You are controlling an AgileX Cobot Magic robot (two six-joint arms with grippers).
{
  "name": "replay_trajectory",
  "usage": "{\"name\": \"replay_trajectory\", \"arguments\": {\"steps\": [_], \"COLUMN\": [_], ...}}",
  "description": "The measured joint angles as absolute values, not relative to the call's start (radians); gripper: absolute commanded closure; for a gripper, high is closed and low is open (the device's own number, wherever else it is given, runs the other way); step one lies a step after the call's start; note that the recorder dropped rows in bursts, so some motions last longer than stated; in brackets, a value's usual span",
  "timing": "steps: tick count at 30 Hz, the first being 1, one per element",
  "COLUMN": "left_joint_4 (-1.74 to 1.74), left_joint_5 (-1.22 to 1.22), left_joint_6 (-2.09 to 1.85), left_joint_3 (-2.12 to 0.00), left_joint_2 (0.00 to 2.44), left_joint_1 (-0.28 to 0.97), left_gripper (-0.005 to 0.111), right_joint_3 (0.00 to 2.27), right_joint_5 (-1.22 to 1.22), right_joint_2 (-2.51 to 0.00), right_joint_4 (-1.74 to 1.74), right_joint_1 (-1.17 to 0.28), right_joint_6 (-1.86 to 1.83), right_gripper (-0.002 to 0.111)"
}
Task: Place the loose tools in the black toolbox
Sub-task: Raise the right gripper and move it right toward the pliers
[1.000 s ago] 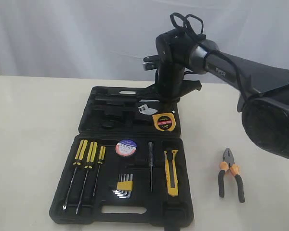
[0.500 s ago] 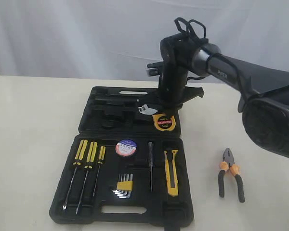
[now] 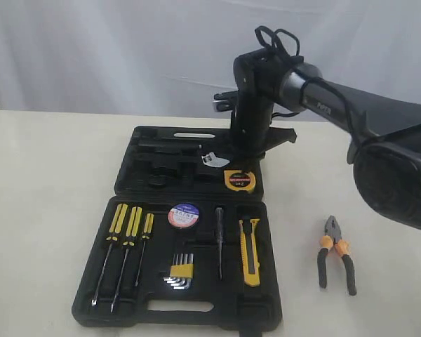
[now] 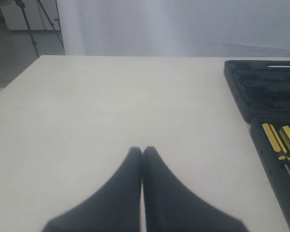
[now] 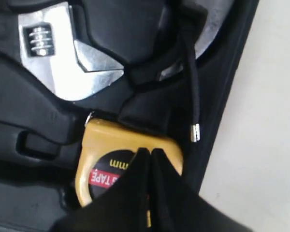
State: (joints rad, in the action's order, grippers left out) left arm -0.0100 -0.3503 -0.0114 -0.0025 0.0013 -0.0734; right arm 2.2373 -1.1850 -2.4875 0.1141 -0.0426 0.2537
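Note:
The black toolbox (image 3: 196, 319) lies open on the table. The yellow tape measure (image 3: 239, 180) rests in its back half, next to a silver wrench (image 3: 212, 160). My right gripper (image 3: 247, 154) hangs shut just above the tape measure (image 5: 106, 145), fingertips (image 5: 141, 157) together over its label and holding nothing. The utility knife (image 3: 250, 251) and the black tape roll (image 3: 184, 215) sit in the front half. The orange-and-black pliers (image 3: 335, 261) lie on the table to the right of the box. My left gripper (image 4: 142, 151) is shut and empty over bare table.
Yellow-handled screwdrivers (image 3: 126, 225), a thin black screwdriver (image 3: 219, 242) and hex keys (image 3: 181, 270) fill slots in the front half. The tape measure's black strap with a metal tip (image 5: 195, 131) lies along the box edge. A white curtain hangs behind the table.
My right arm sank slightly and shifted right a second ago, and is still moving. The tape measure sits a touch lower in its recess. The left gripper has no earlier view.

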Motion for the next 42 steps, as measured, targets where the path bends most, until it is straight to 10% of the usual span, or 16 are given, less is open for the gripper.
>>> {"name": "replay_trajectory", "arguments": {"steps": [42], "left_joint_4": [-0.010], "left_joint_5": [-0.350], "left_joint_6": [-0.011], "left_joint_3": [-0.003], "left_joint_2": [0.001], "left_joint_1": [-0.073], "left_gripper": [0.107], "right_joint_3": [2.125], "right_joint_5": [-1.218], "right_joint_2": [-2.224], "right_joint_4": [-0.090], "right_joint_1": [0.124], "right_joint_6": [0.102], "right_gripper": [0.109]}}
